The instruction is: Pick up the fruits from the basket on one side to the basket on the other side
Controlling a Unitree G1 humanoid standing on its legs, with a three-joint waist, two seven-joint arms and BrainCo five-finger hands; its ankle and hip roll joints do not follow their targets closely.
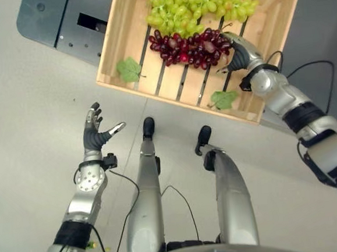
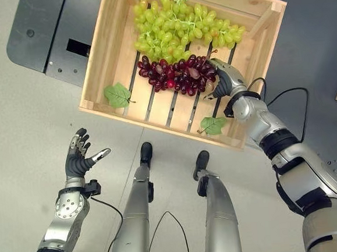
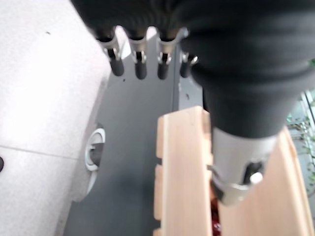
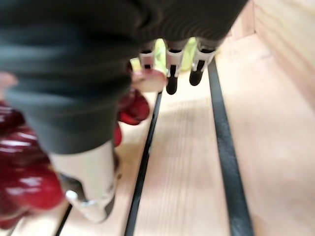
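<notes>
Reaching into the crate [image 2: 120,33], the right robot hand [image 2: 226,80], fingers straight, touches red grapes [image 2: 176,74]; both bunches remain unmoved.

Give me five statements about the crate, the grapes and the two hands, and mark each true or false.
1. The red grapes lie in the wooden crate. True.
2. The left hand holds the green grapes. False: it hangs open over the floor, holding nothing.
3. The right hand is inside the crate, beside the red grapes. True.
4. The crate holds no leaves. False: two green leaves lie on its slats.
5. The green grapes lie on the floor. False: they are in the crate.
</notes>
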